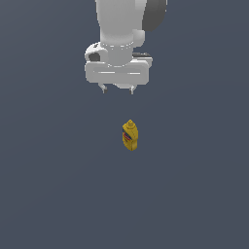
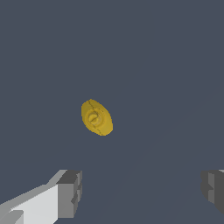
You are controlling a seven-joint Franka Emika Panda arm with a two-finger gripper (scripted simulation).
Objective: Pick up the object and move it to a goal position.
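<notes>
Nearest the wrist camera are the two grey fingers [image 2: 70, 192] of the gripper [image 2: 142, 190], set wide apart with nothing between them but bare floor. That spread is far broader than the bottle [image 2: 96, 117], which makes sense for an approach: the jaws can drop around it without clipping the cap.

Beyond the fingers, the bottle shows end-on, its round nozzle ring in the middle of an oval yellow body. Seeing it cap-first suggests it stands upright and that the camera looks nearly straight down. It does not sit between the fingers in this view; it lies off to one side of their line, so the hand likely needs a sideways correction before descending.

From the exterior view, the gripper [image 1: 117, 89] hangs well above the floor [image 1: 194, 194] with its short fingertips pointing down, and the bottle [image 1: 130, 135] stands apart below it, a little toward the exterior view's right. A strip of red and blue label shows on its side. It touches nothing but the floor.

My reading is that the pick has not begun: the hand is posed high and open, ready to line up and come down. No goal marker is visible in either view.

As for containers, the bottle is the only one, and its cap appears closed; what is inside cannot be told. A narrow, upright shape like this could tip if one finger meets it first.
</notes>
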